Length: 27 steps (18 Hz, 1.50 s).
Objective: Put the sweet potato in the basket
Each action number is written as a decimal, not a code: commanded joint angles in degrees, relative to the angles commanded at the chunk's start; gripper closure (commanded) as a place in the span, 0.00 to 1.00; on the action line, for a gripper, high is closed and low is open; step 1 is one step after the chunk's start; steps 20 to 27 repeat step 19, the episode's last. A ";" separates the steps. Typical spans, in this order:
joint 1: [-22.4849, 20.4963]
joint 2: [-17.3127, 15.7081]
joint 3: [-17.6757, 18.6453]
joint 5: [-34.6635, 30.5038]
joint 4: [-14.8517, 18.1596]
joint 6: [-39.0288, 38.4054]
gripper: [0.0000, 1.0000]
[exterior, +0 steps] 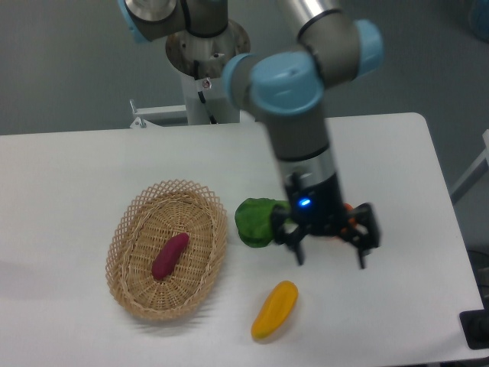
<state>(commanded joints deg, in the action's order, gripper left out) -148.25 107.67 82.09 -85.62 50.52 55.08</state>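
One arm, one gripper, nothing in its grasp. Nearest the camera, a yellow-orange vegetable [275, 310] lies on the white table [69, 183] at the front edge, its long axis tilted up to the right. Just behind it hangs the gripper [330, 256], jaws spread wide and pointing down at bare tabletop, holding nothing. Level with the gripper and well off to its side, toward the left of the picture, sits the wicker basket [126, 229], and inside it, on the woven floor near the middle, lies the sweet potato [170, 255], its long axis running diagonally from lower left to upper right. Gripper and sweet potato stand well apart, the basket's right rim between them. Just behind the fingers a green leafy vegetable [258, 222] rests close to the basket's right rim, and a sliver of something orange [349, 218] shows past the wrist, too hidden to identify. Judged from this layout, the task looks complete; any coming move would be a retreat, not a reach.
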 joint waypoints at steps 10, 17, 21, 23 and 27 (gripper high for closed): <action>-7.48 -3.61 4.22 0.80 4.15 16.55 0.00; -7.58 -3.70 3.96 -1.39 4.15 23.94 0.00; -7.31 -3.70 4.04 -1.48 4.15 23.85 0.00; -7.31 -3.70 4.04 -1.48 4.15 23.85 0.00; -7.31 -3.70 4.04 -1.48 4.15 23.85 0.00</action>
